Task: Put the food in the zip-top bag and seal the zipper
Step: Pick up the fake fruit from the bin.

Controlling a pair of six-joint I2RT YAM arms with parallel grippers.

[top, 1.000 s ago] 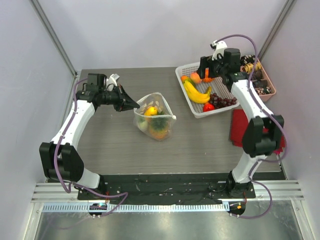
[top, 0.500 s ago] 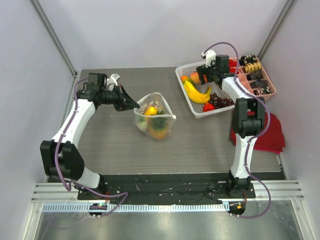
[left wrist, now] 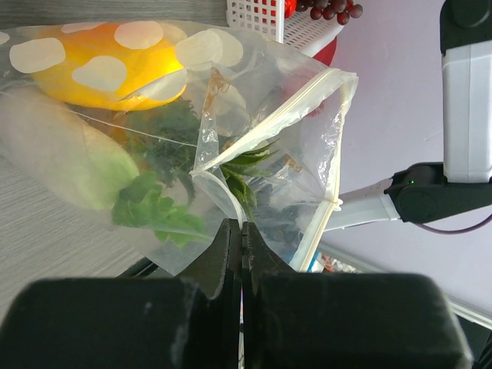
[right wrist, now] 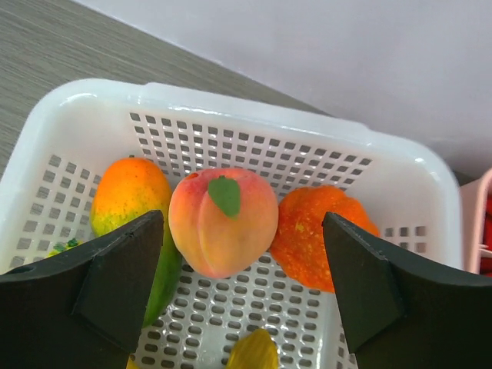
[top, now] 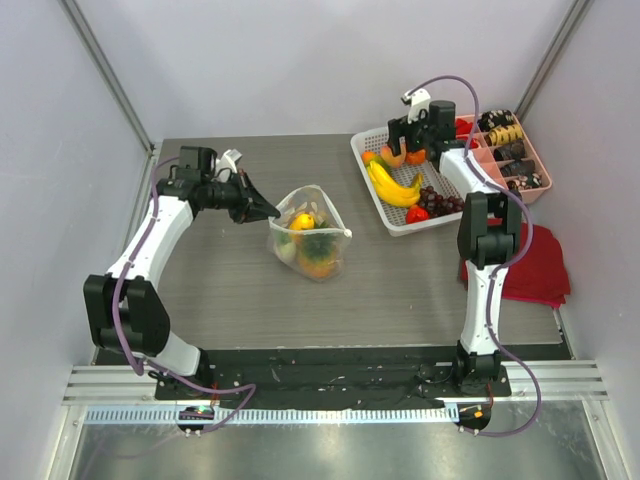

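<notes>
Step in hand: loading, not sealing yet. R gripper hangs over the far corner of the white mesh basket. Its jaws are spread wide w/ nothing in them, one finger either side of the pink peach, apart from it. Peach lies betw an orange-green fruit & the orange scaly fruit, touching both. Next move prob calls for a straight, centred drop, closing on the peach w/o nudging the neighbours, then lift & carry to the bag mouth. L gripper is fully closed, pinching a fold of the zip-top bag near its mouth & holding it up. Bag sits mid-table, well left of the basket: clear, crinkly, white dots, mouth gaping in a triangle, zipper unsealed. Inside: a yellow-orange fruit, white radish w/ green leaves. Also in basket: banana & grapes
</notes>
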